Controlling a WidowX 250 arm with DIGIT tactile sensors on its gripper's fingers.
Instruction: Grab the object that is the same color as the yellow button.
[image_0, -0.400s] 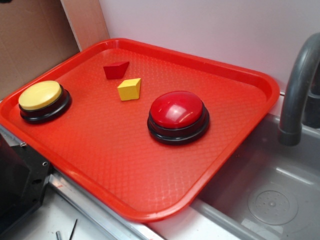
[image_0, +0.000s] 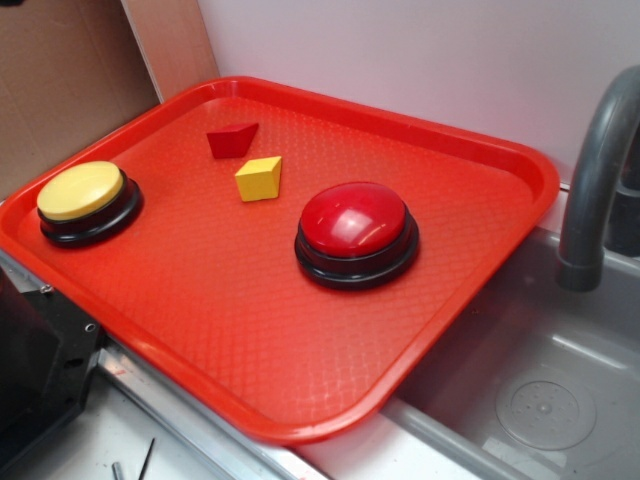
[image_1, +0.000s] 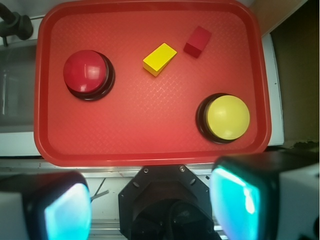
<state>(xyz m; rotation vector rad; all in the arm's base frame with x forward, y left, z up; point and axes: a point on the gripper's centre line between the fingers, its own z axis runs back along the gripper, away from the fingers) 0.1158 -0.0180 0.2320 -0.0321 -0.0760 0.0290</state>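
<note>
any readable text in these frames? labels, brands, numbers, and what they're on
None. No words, numbers or logos show in either view.
yellow button: plain dome, no print.
red button: plain dome, only glare.
yellow block and red block: blank faces.
red tray: just a diamond texture, no marking.
sink drain area: faint moulded rings, nothing legible.
gripper: glowing pads, no lettering visible.

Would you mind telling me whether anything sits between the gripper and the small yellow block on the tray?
Nothing visible does. The gripper hangs high above the tray, jaws apart, and the yellow block lies uncovered, apart from the red block and both buttons.
</note>
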